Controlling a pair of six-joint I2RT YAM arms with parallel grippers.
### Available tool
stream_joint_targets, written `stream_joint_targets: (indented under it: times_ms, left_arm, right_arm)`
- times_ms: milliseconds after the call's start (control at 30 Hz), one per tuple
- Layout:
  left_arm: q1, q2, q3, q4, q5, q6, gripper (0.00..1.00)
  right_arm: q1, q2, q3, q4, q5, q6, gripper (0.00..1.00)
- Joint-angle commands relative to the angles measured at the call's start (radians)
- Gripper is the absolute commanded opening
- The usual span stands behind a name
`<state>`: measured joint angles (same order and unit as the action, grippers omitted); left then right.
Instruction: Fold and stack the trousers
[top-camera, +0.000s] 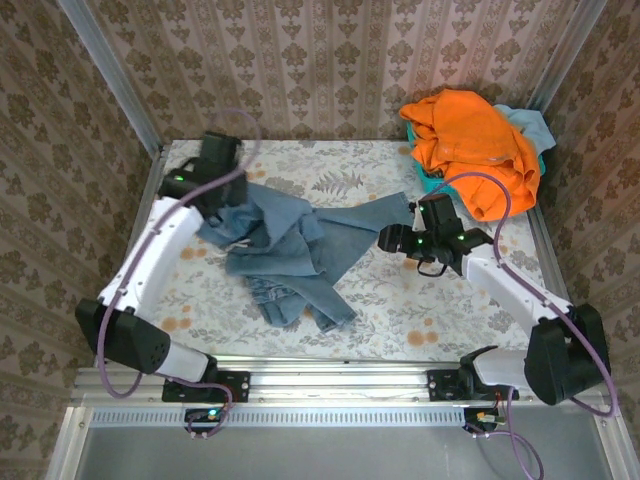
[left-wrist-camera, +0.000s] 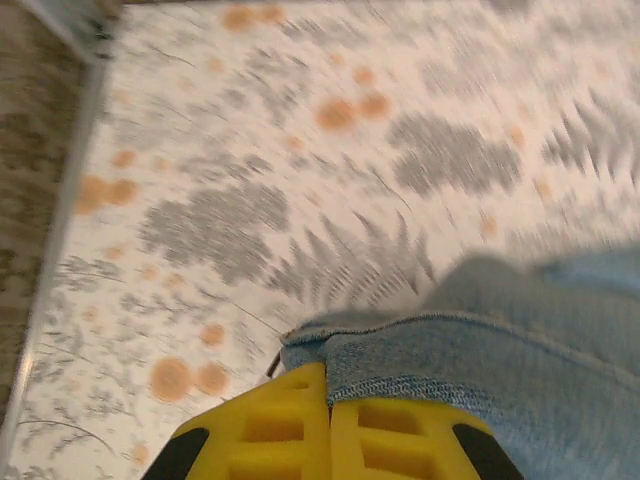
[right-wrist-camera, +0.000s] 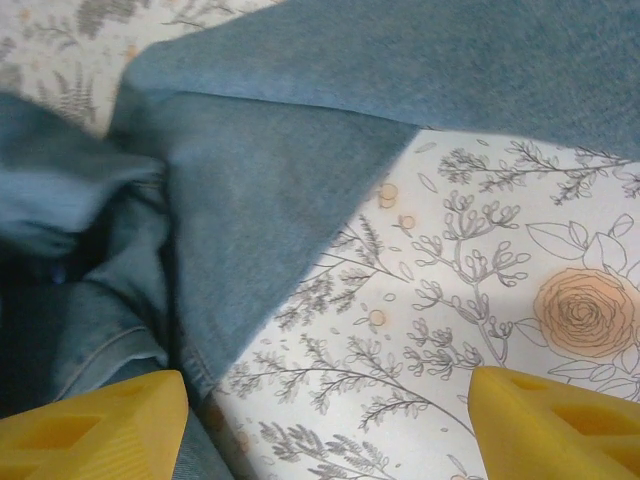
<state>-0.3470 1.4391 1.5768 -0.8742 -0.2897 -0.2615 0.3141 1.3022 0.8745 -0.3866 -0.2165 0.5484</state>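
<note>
The tabletop (top-camera: 400, 310), covered in a print of grey ferns and orange blooms, is shut in by patterned wall panels at its far, left and right edges. The trousers (top-camera: 290, 250) lie crumpled left of its middle. Their bulk starts near the far left corner, one leg trails toward the near edge, and another stretch of denim reaches right toward the centre. No lettering can be made out on the denim (the left wrist view is blurred).

A bright orange garment (top-camera: 470, 140) is heaped in the far right corner, with a pale turquoise cloth (top-camera: 525, 125) just behind it against the right wall.

Bare print shows along the near edge in front of the trousers, across the near right part, and along the far edge between the two piles.

The left gripper (left-wrist-camera: 328, 390), near the far left corner, has its yellow fingers pressed together on a hemmed edge of the trousers. The right gripper (right-wrist-camera: 328, 385) hangs right of centre with its jaws spread wide and nothing between them. Below it is bare print, just beside a denim fold.
</note>
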Motion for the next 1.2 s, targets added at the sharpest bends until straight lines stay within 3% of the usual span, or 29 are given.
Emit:
stream_joint_targets:
  times_ms: [0, 167, 333, 567, 867, 967, 1167]
  left_arm:
    - [0.057, -0.01, 0.064, -0.012, 0.083, 0.001, 0.0]
    - [0.163, 0.0, 0.067, -0.03, 0.112, 0.002, 0.0]
    - [0.245, -0.047, 0.02, -0.006, 0.174, -0.023, 0.0]
    - [0.265, -0.058, -0.006, -0.013, 0.204, -0.014, 0.0]
    - [0.269, -0.081, -0.056, 0.011, 0.221, -0.027, 0.0]
    - [0.271, -0.083, -0.052, 0.006, 0.234, -0.027, 0.0]
    - [0.288, -0.109, -0.042, -0.006, 0.243, -0.014, 0.0]
  right_arm:
    - [0.001, 0.058, 0.048, 0.027, 0.059, 0.022, 0.76]
    - [0.04, 0.142, 0.075, 0.064, -0.001, 0.048, 0.74]
    - [0.213, 0.141, 0.082, 0.05, -0.041, -0.017, 0.75]
    - [0.483, 0.138, 0.137, 0.019, 0.054, -0.081, 0.79]
    - [0.564, 0.399, 0.445, 0.009, 0.087, -0.152, 0.76]
    - [0.565, 0.498, 0.532, -0.017, 0.035, -0.177, 0.64]
    - [0.558, 0.532, 0.556, -0.036, 0.056, -0.2, 0.15]
